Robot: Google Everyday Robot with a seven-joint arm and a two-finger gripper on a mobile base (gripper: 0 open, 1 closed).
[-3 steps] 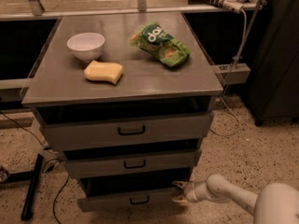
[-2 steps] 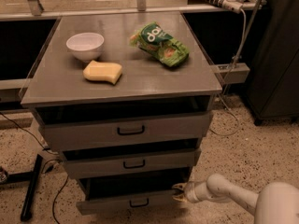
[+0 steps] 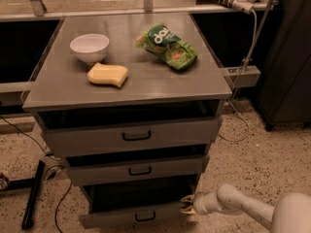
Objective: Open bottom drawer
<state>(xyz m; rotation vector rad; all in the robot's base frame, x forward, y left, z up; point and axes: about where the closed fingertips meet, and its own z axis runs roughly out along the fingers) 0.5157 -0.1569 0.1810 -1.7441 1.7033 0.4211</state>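
The bottom drawer (image 3: 116, 217) is the lowest of three grey cabinet drawers, with a small black bar handle (image 3: 145, 216) at its centre. It stands pulled out, with a dark gap above its front panel. My gripper (image 3: 187, 205) is at the right end of this drawer's front, at its upper corner, on the end of my pale arm (image 3: 233, 204), which reaches in from the lower right. The middle drawer (image 3: 138, 170) and the top drawer (image 3: 133, 136) sit above it, each slightly out.
On the cabinet top (image 3: 63, 89) lie a white bowl (image 3: 89, 47), a yellow sponge (image 3: 107, 74) and a green chip bag (image 3: 166, 46). A black stand leg (image 3: 33, 193) and cables lie on the floor at the left. A dark cabinet (image 3: 286, 57) stands at the right.
The bottom drawer's front has come a little further out toward the camera. My gripper has stayed at its right end.
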